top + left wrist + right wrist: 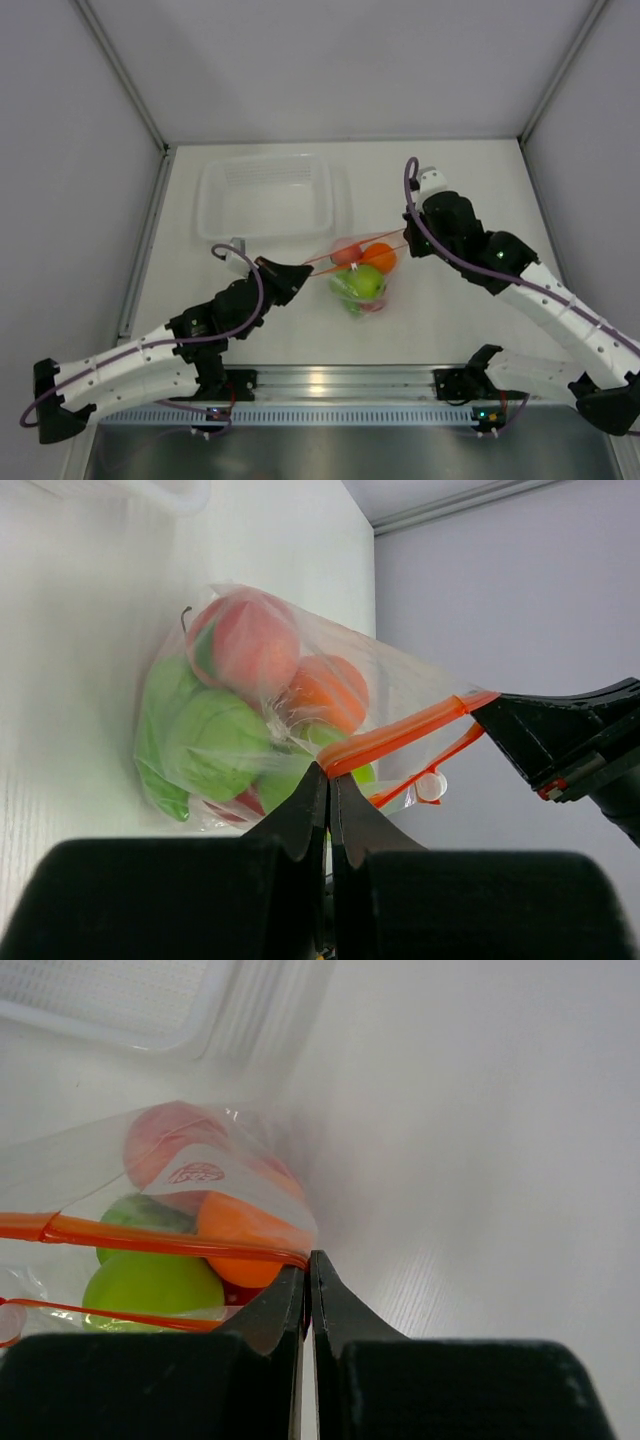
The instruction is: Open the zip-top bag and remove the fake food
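Note:
The zip-top bag (365, 280) hangs between my two grippers above the table's middle, its orange-red zipper strip (350, 252) stretched taut. Inside it are the fake food pieces: a lime green one (362, 284), an orange one (380, 257) and a pink-red one (346, 250). My left gripper (300, 275) is shut on the strip's left end, seen up close in the left wrist view (330, 772). My right gripper (408, 240) is shut on the strip's right end, as the right wrist view (306, 1260) shows. The zipper's white slider (431, 786) hangs on the lower strip.
A clear rigid tub (265, 195) stands at the back left of the white table. Grey walls close the table in on the left, back and right. A metal rail (330, 385) runs along the near edge between the arm bases.

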Robot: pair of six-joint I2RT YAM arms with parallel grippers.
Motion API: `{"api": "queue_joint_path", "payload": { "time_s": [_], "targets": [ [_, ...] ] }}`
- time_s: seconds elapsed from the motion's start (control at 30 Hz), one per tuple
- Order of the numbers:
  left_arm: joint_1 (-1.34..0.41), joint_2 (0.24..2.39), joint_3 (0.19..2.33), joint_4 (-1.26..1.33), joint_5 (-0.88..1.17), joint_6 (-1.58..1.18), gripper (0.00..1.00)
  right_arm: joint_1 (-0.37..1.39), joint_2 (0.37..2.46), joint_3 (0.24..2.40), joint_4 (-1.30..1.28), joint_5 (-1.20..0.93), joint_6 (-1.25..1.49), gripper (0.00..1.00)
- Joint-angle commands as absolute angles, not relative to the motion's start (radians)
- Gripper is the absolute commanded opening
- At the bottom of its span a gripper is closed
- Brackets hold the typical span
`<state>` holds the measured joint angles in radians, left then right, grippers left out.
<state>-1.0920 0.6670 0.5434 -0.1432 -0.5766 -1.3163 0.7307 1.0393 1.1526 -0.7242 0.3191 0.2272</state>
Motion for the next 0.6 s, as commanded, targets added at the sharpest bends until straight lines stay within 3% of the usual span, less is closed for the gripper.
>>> {"api": "queue_joint_path", "payload": {
  "time_s": [0.0,0.27,0.57],
  "targets": [
    [-1.055,0.656,0.561,-0.399,-0.747,-1.283,0.0,0.685,1.029,1.291,-0.893,0.607,0.138,0.0],
    [-1.057,0.831,0.727,-0.365,-0.629,-1.181,0.02,0.946,1.261,1.583,-1.147,0.827,0.189,0.0],
    [-1.057,0.821,0.692,-0.347,-0.539,-1.08,0.49,1.158,1.537,1.678,-1.249,0.871,0.221,0.0]
  ]
}}
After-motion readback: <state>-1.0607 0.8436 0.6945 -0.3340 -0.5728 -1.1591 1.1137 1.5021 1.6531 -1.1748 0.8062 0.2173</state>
